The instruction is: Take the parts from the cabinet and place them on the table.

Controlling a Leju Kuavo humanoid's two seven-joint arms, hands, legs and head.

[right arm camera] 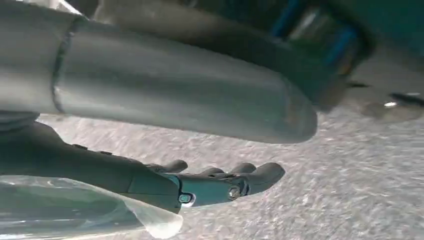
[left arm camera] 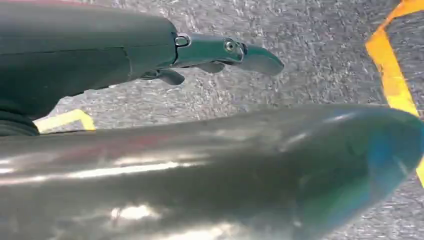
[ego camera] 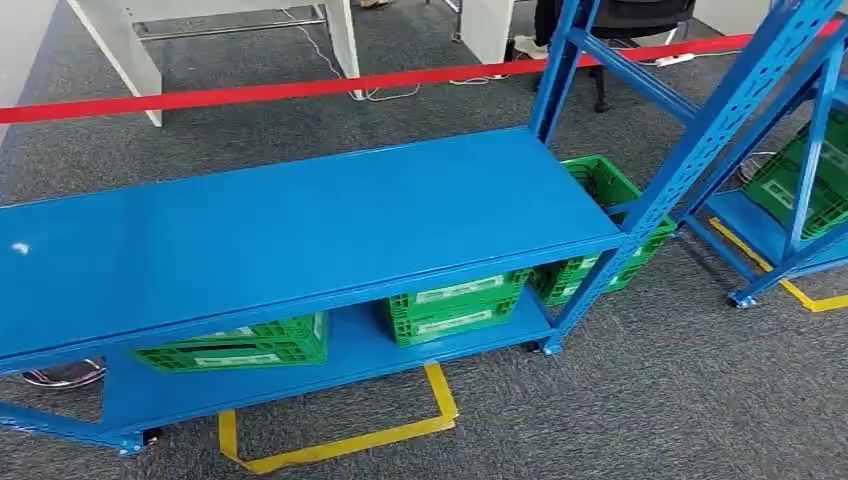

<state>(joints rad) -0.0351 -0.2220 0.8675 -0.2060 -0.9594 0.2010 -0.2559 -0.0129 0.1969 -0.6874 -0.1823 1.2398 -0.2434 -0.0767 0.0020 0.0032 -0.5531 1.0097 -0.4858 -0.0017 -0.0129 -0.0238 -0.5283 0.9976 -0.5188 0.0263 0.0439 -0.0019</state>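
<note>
A blue shelf rack stands in front of me in the head view, its wide top board bare except for a small white speck at the left. Green crates sit on its lower shelf, one at the left, another toward the right. My left hand hangs over grey carpet, fingers stretched out and nothing in them. My right hand also hangs over the carpet, and a clear plastic bag lies against its outer side. The bag does not hide the thumb, and its contents are not visible.
A red barrier tape runs across behind the rack. A second blue rack with a green crate stands at the right. Yellow floor tape marks the carpet below the rack. White furniture legs stand beyond the tape.
</note>
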